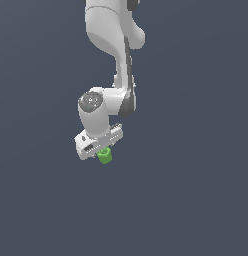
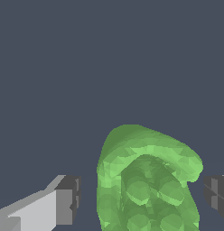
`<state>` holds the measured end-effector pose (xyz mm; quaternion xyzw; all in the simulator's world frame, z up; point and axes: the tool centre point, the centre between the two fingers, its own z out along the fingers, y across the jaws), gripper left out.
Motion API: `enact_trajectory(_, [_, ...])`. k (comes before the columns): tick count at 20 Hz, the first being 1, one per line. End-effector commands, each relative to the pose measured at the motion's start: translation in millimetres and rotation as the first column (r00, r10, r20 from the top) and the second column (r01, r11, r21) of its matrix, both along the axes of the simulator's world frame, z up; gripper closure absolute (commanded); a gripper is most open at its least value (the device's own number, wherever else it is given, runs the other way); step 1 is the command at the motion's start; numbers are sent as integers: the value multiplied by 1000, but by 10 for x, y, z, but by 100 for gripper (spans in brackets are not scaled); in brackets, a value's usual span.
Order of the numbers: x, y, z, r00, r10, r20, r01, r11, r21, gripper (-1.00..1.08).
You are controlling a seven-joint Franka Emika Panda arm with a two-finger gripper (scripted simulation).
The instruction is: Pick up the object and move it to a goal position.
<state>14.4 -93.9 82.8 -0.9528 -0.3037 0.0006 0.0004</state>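
Note:
The object (image 1: 105,157) is a small bright green stubby cylinder with a lobed top, showing just under the white gripper bar in the exterior view. In the wrist view it (image 2: 145,180) is large and close, and stands between my two dark fingertips. My gripper (image 1: 101,151) is lowered over it, jaws open, one finger on each side. In the wrist view my gripper (image 2: 142,198) straddles it: one fingertip (image 2: 69,200) stands a clear gap away from it, and the other fingertip (image 2: 215,195) is nearly touching.
The plain dark blue-grey floor (image 1: 196,200) fills the rest of both views. The white arm (image 1: 108,30) comes down from the exterior view's top. No goal marker shows.

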Motion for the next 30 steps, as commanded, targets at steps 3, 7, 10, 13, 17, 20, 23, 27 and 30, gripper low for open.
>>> enact_trajectory(3, [14,-3,-69,1000,0,1,0,1000,0,-92])
enact_trajectory(7, [15,-4,-68,1000,0,1,0,1000,0,108])
enact_trajectory(10, [15,-4,-68,1000,0,1,0,1000,0,108])
enact_trajectory(13, [15,-4,-68,1000,0,1,0,1000,0,108])
enact_trajectory(17, [19,-4,-55,1000,0,1,0,1000,0,108])
enact_trajectory(20, [32,-5,11,1000,0,1,0,1000,0,108])
enact_trajectory(23, [57,-6,132,1000,0,1,0,1000,0,108])
enact_trajectory(27, [109,-9,374,1000,0,1,0,1000,0,108])
enact_trajectory(30, [160,-11,612,1000,0,1,0,1000,0,108])
